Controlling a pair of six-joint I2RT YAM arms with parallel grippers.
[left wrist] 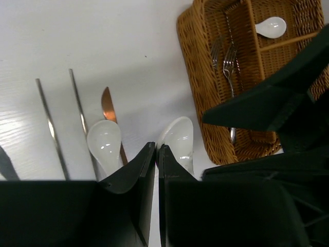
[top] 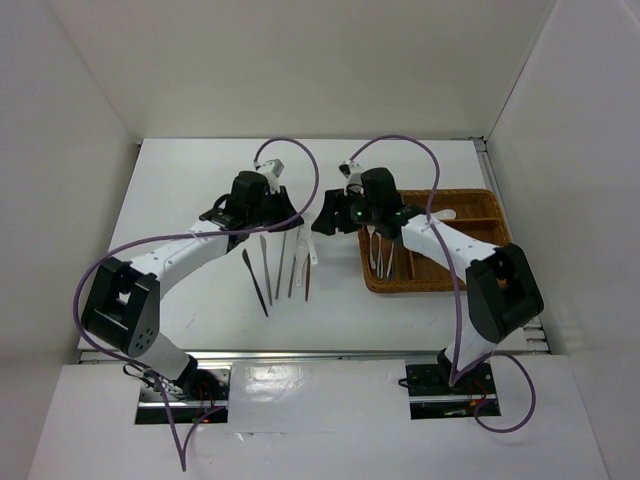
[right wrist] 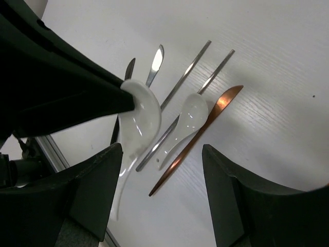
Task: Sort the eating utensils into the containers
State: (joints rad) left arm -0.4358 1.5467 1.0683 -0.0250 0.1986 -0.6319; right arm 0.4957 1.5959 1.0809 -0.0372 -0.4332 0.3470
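1. The left hand (left wrist: 157,150) is clenching a white spoon (right wrist: 140,121), holding it off the tabletop (top: 180,200) just left of the wicker tray (left wrist: 193,62). It looks like a hand-off, since the tray is sitting on the right arm's side.
2. The right hand (right wrist: 162,149) is hanging released, fingers spread wide around that spoon and ready to take it, I'd judge.
3. Left of the tray, a second spoon (left wrist: 103,141), a copper knife (left wrist: 108,105) and two steel sticks (left wrist: 49,121) are lying unsorted. Inside the tray, forks (left wrist: 229,62) and a third spoon (left wrist: 271,27) are resting.
4. The second spoon is lying across one steel stick, with the copper knife just beside it, so that pick is looking crowded.
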